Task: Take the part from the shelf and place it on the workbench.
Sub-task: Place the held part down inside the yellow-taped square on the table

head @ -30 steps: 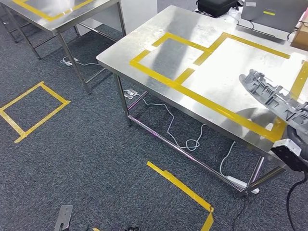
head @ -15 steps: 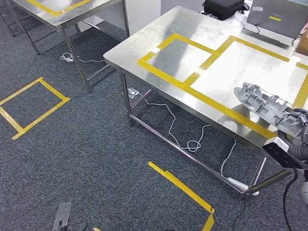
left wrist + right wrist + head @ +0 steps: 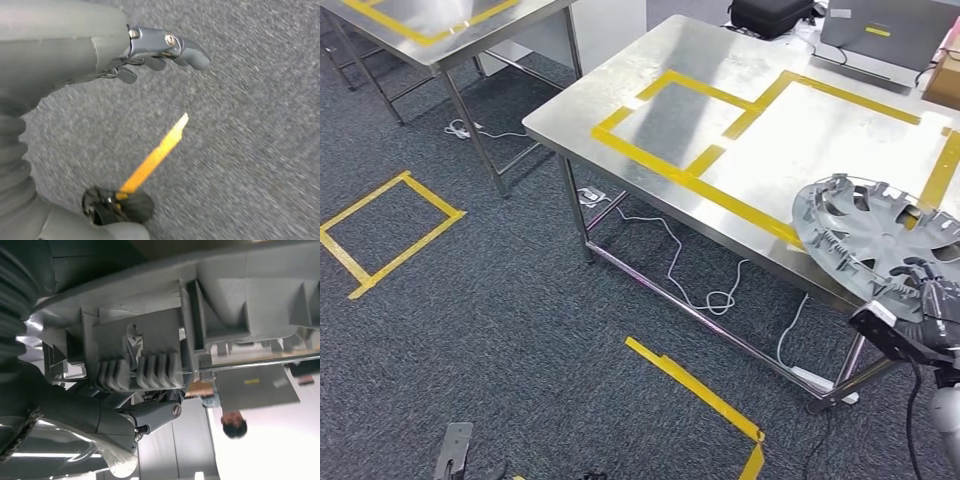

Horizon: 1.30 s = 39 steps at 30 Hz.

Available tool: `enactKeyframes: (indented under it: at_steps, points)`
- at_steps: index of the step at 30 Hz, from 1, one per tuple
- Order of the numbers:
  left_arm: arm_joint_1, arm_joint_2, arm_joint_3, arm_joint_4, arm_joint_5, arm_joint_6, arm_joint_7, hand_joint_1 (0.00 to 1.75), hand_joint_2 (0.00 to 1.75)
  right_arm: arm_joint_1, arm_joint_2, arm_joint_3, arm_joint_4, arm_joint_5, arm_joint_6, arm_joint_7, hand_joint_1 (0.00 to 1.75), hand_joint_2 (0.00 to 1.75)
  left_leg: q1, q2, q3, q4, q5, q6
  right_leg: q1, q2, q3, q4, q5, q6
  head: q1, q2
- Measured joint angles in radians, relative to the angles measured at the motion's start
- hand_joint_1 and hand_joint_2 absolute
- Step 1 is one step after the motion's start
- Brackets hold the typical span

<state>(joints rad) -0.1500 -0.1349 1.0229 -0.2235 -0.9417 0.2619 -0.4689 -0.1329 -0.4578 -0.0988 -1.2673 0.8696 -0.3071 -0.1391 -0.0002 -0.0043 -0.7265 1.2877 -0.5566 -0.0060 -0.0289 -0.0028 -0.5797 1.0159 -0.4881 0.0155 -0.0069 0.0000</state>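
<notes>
The part (image 3: 875,235) is a round grey plastic wheel cover with ribs and clips on its inner face. My right hand (image 3: 931,305) grips its near rim at the lower right of the head view and holds it tilted above the near edge of the steel workbench (image 3: 675,60). The right wrist view shows the part's ribbed underside (image 3: 226,300) close up, with my fingers (image 3: 151,417) clamped under it. My left hand (image 3: 166,47) hangs over the grey carpet, its fingers stretched out and holding nothing.
Yellow tape frames mark the workbench top. A black bag (image 3: 773,12), a laptop (image 3: 886,30) and a cardboard box (image 3: 945,75) sit at its far side. Cables (image 3: 682,280) lie under it. A second steel table (image 3: 433,30) stands at the far left. Yellow tape (image 3: 388,225) marks the carpet.
The part has swung from nearly edge-on to a flatter tilt, so its round inner face now shows, and it sits lower over the bench edge. The camera shifted slightly.
</notes>
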Motion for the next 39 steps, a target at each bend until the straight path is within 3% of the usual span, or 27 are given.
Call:
enactKeyframes:
  at_steps: [2,4,7,9,12,13,14,15,18,20,22,24,26,28,29,30,31,32,34,35,39]
  points:
    - [-0.003,0.001,-0.006,0.000,0.000,-0.014,-0.010,0.00,1.75,-0.006,0.001,0.007,0.030,0.005,0.007,-0.002,1.75,1.75,0.001,0.000,0.066,-0.132,0.065,0.005,0.000,0.000,0.003,0.000,-0.001,0.003,0.000,0.000]
    - [-0.006,0.002,-0.010,0.000,0.000,-0.015,-0.014,0.00,1.75,-0.015,0.001,0.011,0.058,0.006,0.014,-0.006,1.75,1.75,-0.001,-0.001,0.116,-0.236,0.093,0.011,0.003,0.001,0.003,0.001,-0.003,0.012,0.001,0.000]
    - [-0.007,0.002,-0.014,0.000,0.000,-0.008,-0.014,0.00,1.75,-0.026,0.001,0.017,0.101,-0.006,0.040,-0.012,1.75,1.75,-0.003,-0.001,0.125,-0.258,0.091,0.025,0.004,0.001,0.004,-0.006,-0.001,0.030,0.001,0.000]
    - [-0.008,0.003,-0.018,0.000,0.001,-0.003,-0.014,0.00,1.75,-0.029,0.000,0.021,0.130,-0.017,0.063,-0.013,1.75,1.75,0.000,-0.001,0.129,-0.268,0.097,0.040,0.003,0.001,-0.009,0.018,-0.022,0.038,0.004,0.000]
    - [-0.009,0.005,-0.022,0.000,0.003,-0.001,-0.013,0.00,1.75,-0.033,-0.002,0.022,0.180,-0.028,0.087,-0.012,1.75,1.75,-0.003,0.000,0.129,-0.273,0.100,0.052,0.003,0.001,-0.094,0.190,-0.106,0.042,0.008,0.000]
    - [-0.008,0.005,-0.023,0.000,0.003,-0.002,-0.013,0.00,1.75,-0.034,-0.002,0.022,0.196,-0.030,0.091,-0.012,1.75,1.75,-0.006,0.000,0.129,-0.272,0.100,0.054,0.003,0.001,-0.123,0.246,-0.123,0.043,0.008,0.000]
    - [-0.008,0.004,-0.025,0.000,0.003,-0.002,-0.012,0.00,1.75,-0.035,-0.002,0.022,0.213,-0.030,0.092,-0.013,1.75,1.75,-0.008,0.000,0.129,-0.272,0.099,0.054,0.003,0.001,-0.137,0.270,-0.122,0.043,0.008,0.000]
    - [-0.007,0.004,-0.028,0.000,0.003,-0.003,-0.010,0.00,1.75,-0.036,-0.002,0.023,0.228,-0.030,0.090,-0.016,1.75,1.75,-0.009,-0.001,0.130,-0.272,0.099,0.055,0.003,0.001,-0.133,0.257,-0.102,0.043,0.008,0.000]
    - [-0.009,0.003,-0.034,0.000,0.006,-0.018,-0.005,0.00,1.75,-0.050,-0.002,0.025,0.260,-0.027,0.071,-0.031,1.75,1.75,-0.012,-0.001,0.132,-0.267,0.095,0.050,0.004,0.000,-0.044,0.069,-0.010,0.037,0.008,0.000]
    - [-0.010,0.003,-0.035,0.000,0.009,-0.025,-0.005,0.00,1.75,-0.060,-0.002,0.027,0.271,-0.025,0.054,-0.040,1.75,1.75,-0.016,-0.001,0.128,-0.263,0.093,0.042,0.008,0.000,-0.008,0.002,0.003,0.031,0.007,0.000]
    - [-0.010,0.004,-0.036,0.000,0.010,-0.025,-0.005,0.00,1.75,-0.064,-0.002,0.029,0.277,-0.022,0.044,-0.045,1.75,1.75,-0.016,-0.001,0.127,-0.262,0.093,0.034,0.009,0.001,-0.005,-0.001,0.002,0.022,0.006,0.000]
    - [-0.010,0.005,-0.036,0.000,0.010,-0.023,-0.005,0.00,1.75,-0.068,-0.002,0.030,0.278,-0.020,0.039,-0.047,1.75,1.75,-0.014,0.000,0.119,-0.240,0.075,0.022,0.006,0.000,-0.003,-0.004,0.005,0.011,0.005,0.000]
    - [-0.011,0.005,-0.037,0.000,0.010,-0.023,-0.004,0.00,1.75,-0.073,-0.002,0.031,0.279,-0.019,0.037,-0.047,1.75,1.75,-0.009,0.000,0.081,-0.150,0.021,0.010,0.003,-0.001,-0.001,-0.006,0.007,0.002,0.003,0.000]
    - [-0.009,0.005,-0.037,0.000,0.010,-0.023,-0.004,0.00,1.75,-0.075,-0.001,0.033,0.280,-0.019,0.036,-0.047,1.75,1.75,-0.004,0.000,0.023,-0.019,-0.035,0.004,0.003,-0.002,-0.001,-0.006,0.006,0.000,0.003,0.000]
    - [-0.008,0.005,-0.037,0.000,0.010,-0.023,-0.003,0.00,1.75,-0.075,-0.001,0.035,0.282,-0.019,0.036,-0.047,1.75,1.75,-0.002,0.000,0.007,0.016,-0.040,0.002,0.003,-0.002,0.000,-0.006,0.006,0.000,0.002,0.000]
    - [-0.007,0.005,-0.037,0.000,0.010,-0.023,-0.003,0.00,1.75,-0.075,-0.001,0.036,0.283,-0.019,0.036,-0.047,1.75,1.75,0.000,0.000,0.007,0.016,-0.028,0.001,0.002,-0.002,0.001,-0.006,0.006,0.001,0.002,0.000]
    - [-0.006,0.006,-0.037,0.000,0.010,-0.023,-0.003,0.00,1.75,-0.075,-0.001,0.037,0.284,-0.019,0.036,-0.047,1.75,1.75,0.002,0.000,0.027,-0.027,0.003,0.001,0.001,-0.002,0.002,-0.005,0.005,0.002,0.002,0.000]
    - [-0.007,0.006,-0.037,0.000,0.010,-0.023,-0.003,0.00,1.75,-0.075,-0.001,0.037,0.284,-0.019,0.036,-0.046,1.75,1.75,0.003,0.000,0.059,-0.096,0.042,0.001,0.000,-0.001,0.004,-0.005,0.004,0.004,0.002,0.000]
    - [-0.008,0.006,-0.037,0.000,0.010,-0.023,-0.002,0.00,1.75,-0.076,-0.001,0.037,0.284,-0.019,0.035,-0.046,1.75,1.75,0.002,-0.001,0.115,-0.216,0.084,0.006,0.002,-0.001,0.004,-0.003,0.001,0.013,0.002,0.000]
    - [-0.008,0.006,-0.037,0.000,0.010,-0.022,-0.002,0.00,1.75,-0.077,-0.001,0.037,0.285,-0.018,0.035,-0.045,1.75,1.75,0.001,-0.001,0.127,-0.245,0.088,0.010,0.003,-0.001,0.002,-0.003,0.001,0.019,0.003,0.000]
    - [-0.008,0.006,-0.039,0.000,0.010,-0.016,0.001,0.00,1.75,-0.079,-0.002,0.036,0.287,-0.008,0.023,-0.019,1.75,1.75,-0.001,-0.001,0.131,-0.263,0.089,0.036,-0.001,-0.001,-0.007,0.003,-0.008,0.041,0.003,0.000]
